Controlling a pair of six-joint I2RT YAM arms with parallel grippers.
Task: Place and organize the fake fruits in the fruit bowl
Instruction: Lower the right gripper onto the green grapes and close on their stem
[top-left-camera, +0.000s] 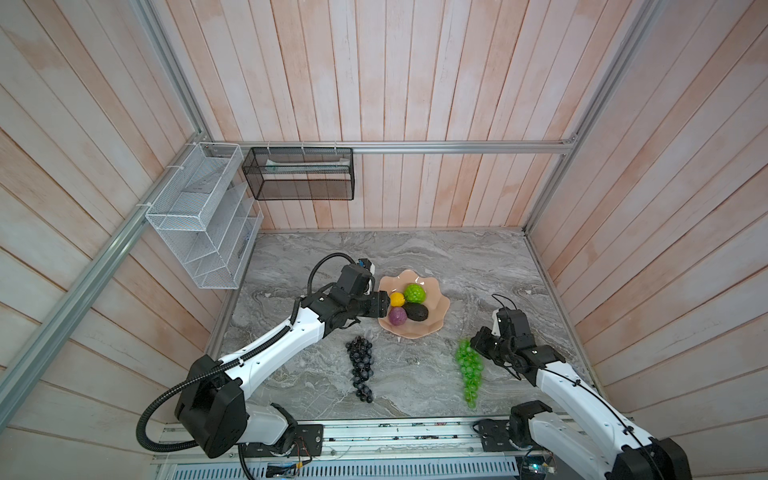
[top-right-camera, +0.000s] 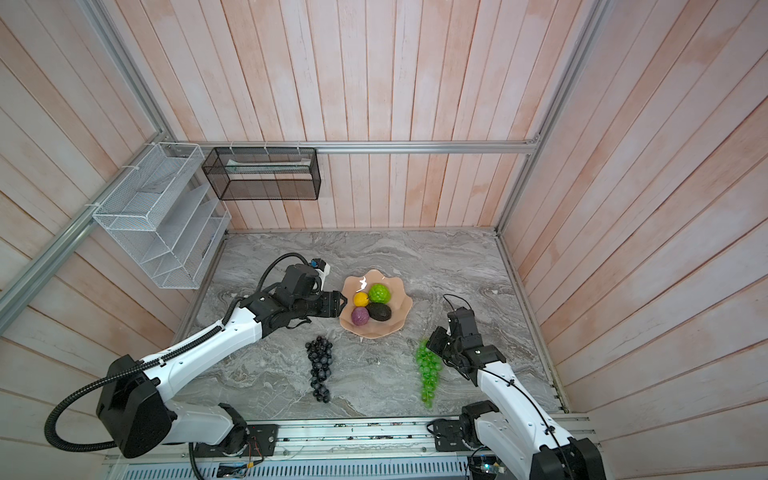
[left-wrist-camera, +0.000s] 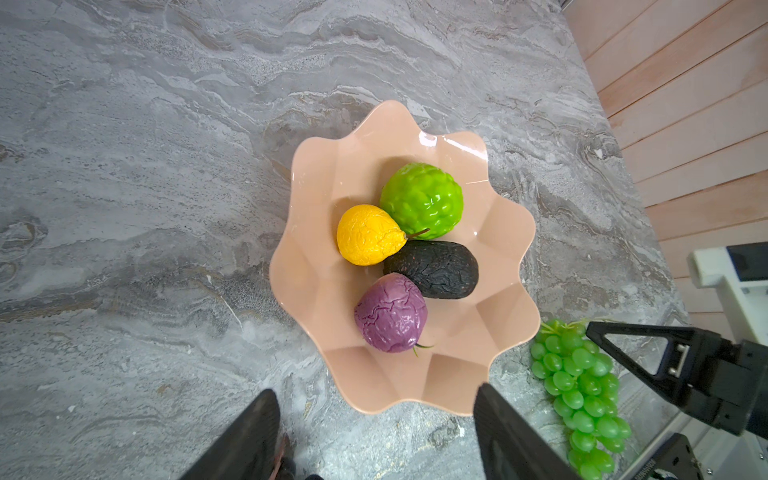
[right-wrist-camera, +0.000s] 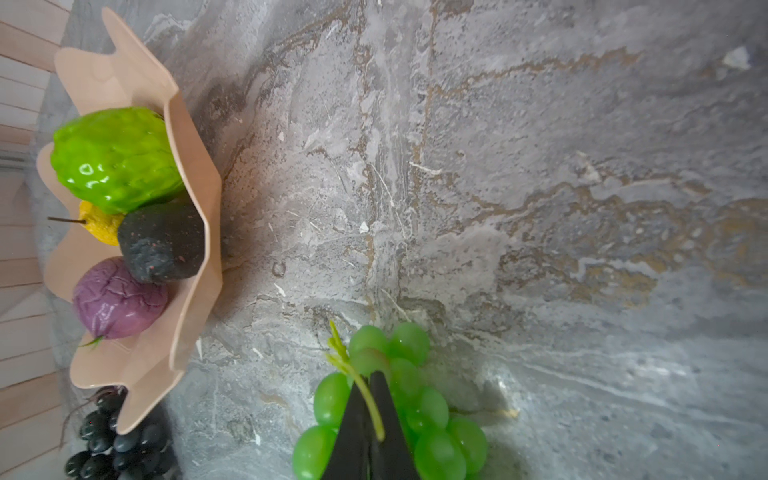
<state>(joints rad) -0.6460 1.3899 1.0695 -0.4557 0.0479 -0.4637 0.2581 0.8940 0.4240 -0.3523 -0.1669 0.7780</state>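
**4/6 fruits in; both grape bunches left**

Left gripper (top-right-camera: 341, 303): wide open, empty, at the fruit bowl's (top-left-camera: 436, 286) left rim. Dark grape bunch (top-left-camera: 360, 370) lies on the counter (top-left-camera: 478, 266), near-left of the bowl. In the bowl: yellow fruit (top-left-camera: 397, 299), bumpy green ball (top-left-camera: 414, 293), purple fruit (top-left-camera: 397, 316), avocado (top-left-camera: 417, 311). Right gripper (right-wrist-camera: 368, 386) is clamped on the green grape bunch's (top-left-camera: 468, 365) stem; the bunch lies on the counter, near-right of the bowl. No readable writing.

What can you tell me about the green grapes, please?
The green grapes are a bunch of glossy, translucent, plastic-looking berries on a pale green stem. It lies flat on the marble table, right of the bowl and apart from it, tapering towards the near edge. The right gripper is shut on the stem.
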